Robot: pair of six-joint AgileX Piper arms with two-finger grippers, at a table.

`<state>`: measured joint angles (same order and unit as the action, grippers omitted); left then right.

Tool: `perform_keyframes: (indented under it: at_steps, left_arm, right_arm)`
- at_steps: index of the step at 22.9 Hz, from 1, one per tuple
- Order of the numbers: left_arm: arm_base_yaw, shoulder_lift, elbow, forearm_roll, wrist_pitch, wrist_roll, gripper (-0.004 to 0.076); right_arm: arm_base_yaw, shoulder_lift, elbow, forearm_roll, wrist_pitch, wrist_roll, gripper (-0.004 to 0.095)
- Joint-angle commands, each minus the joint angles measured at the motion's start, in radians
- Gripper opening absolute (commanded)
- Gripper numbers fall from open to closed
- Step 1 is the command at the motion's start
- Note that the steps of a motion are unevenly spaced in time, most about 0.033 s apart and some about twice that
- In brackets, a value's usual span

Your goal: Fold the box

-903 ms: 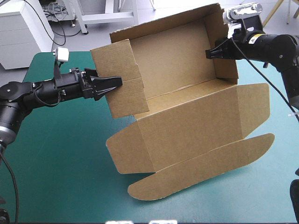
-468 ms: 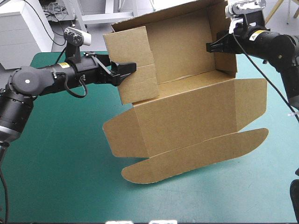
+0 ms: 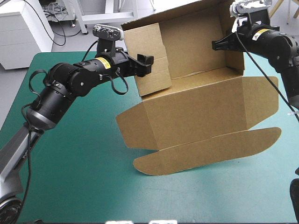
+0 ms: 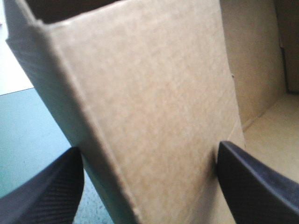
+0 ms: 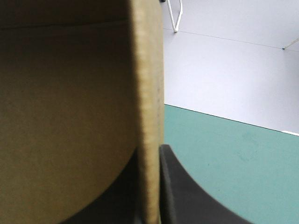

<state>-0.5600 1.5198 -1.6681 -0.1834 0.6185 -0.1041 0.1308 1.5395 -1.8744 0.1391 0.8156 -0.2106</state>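
The brown box (image 3: 196, 112) is held up off the table and tilted, its walls raised into a tray and its lid (image 3: 210, 151) hanging flat toward the front. My left gripper (image 3: 145, 63) is at the tray's left side wall (image 3: 152, 56). In the left wrist view the black fingers (image 4: 46, 191) stand wide apart, with that wall (image 4: 154, 102) broad between and ahead of them. My right gripper (image 3: 218, 45) is at the tray's right wall. In the right wrist view it (image 5: 152, 186) is pinched on that wall's edge (image 5: 149, 93).
The lid's rounded front flap (image 3: 154, 168) hangs just above the teal-green cover (image 3: 70, 177) near the table's middle. The lid's right end (image 3: 275, 135) reaches almost to the table's right edge. A white cabinet (image 3: 23, 28) stands beyond the far left corner.
The left arm has swung toward the far side and to the right, along with the left wall. The whole box has shifted right and stands a little steeper. The right gripper keeps its hold.
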Motion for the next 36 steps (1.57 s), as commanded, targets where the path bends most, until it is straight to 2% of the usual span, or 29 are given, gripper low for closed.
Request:
perform_keyframes:
  at_steps: [1,4,10,14,16,20,23,25,31,34,36]
  left_arm:
    - [-0.034,-0.009,-0.037,0.042,-0.162,-0.112,0.0505]
    - [-0.058,0.006,-0.037,0.117,-0.197,-0.184,0.0413]
    - [-0.105,0.015,-0.037,0.167,-0.253,-0.208,0.0168]
    - [-0.104,0.022,-0.037,0.162,-0.249,-0.208,0.0031]
    - [-0.104,0.026,-0.037,0.162,-0.242,-0.208,-0.001]
    - [-0.092,0.044,-0.037,0.169,-0.165,-0.223,-0.001]
    - [-0.034,0.074,-0.037,0.172,-0.03,-0.224,-0.001]
    - [0.01,0.095,-0.037,0.174,0.061,-0.216,-0.001]
    - [0.057,0.161,-0.046,0.214,0.099,-0.207,-0.001]
    - [0.057,0.231,-0.084,0.242,0.2,-0.205,-0.001]
    - [0.057,0.261,-0.085,0.242,0.227,-0.202,-0.001]
  right_arm:
    - [0.003,-0.045,-0.031,0.067,-0.088,0.045,0.0003]
    - [0.003,-0.045,-0.031,0.067,-0.089,0.049,0.0003]
    - [0.003,-0.044,-0.031,0.06,-0.098,0.061,0.0003]
    - [0.003,-0.038,-0.031,0.068,-0.082,0.067,0.0003]
    - [0.003,-0.037,-0.031,0.08,-0.066,0.067,0.0001]
    - [0.003,-0.027,-0.031,0.077,0.025,0.067,0.0001]
    - [0.003,0.028,-0.031,0.082,0.191,0.075,0.0]
    - [0.003,0.084,-0.031,0.085,0.243,0.075,0.0001]
    - [0.051,0.27,-0.031,0.109,0.339,0.098,0.0001]
    - [0.132,0.346,-0.031,0.053,0.319,0.156,0.0001]
    - [0.173,0.371,-0.031,0.025,0.287,0.198,0.0001]
